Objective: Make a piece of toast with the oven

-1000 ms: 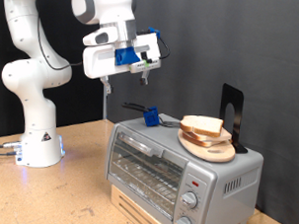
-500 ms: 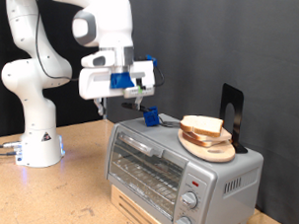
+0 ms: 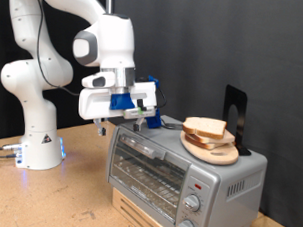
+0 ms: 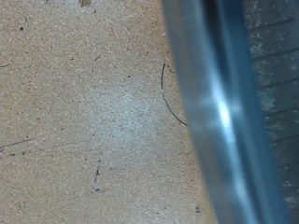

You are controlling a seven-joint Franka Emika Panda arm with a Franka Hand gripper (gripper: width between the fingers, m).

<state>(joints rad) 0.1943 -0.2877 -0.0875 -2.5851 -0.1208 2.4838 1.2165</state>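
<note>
Gripper [image 3: 137, 122] low over the oven's [image 3: 185, 171] rear-left top edge, fingers spread wide open, toast [image 3: 204, 127] on plate [image 3: 212, 148] atop oven, wrist view perhaps a blurred oven edge [image 4: 220, 112]

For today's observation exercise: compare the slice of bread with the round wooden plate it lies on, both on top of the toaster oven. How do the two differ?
The piece of toast is pale white with a light brown crust; the wooden plate is tan wood throughout. The toast is roughly square; the plate is round. The toast lies on top; the plate sits beneath it, directly on the oven. Both rest on the oven's roof, outside it, and the gripper touches neither.
</note>
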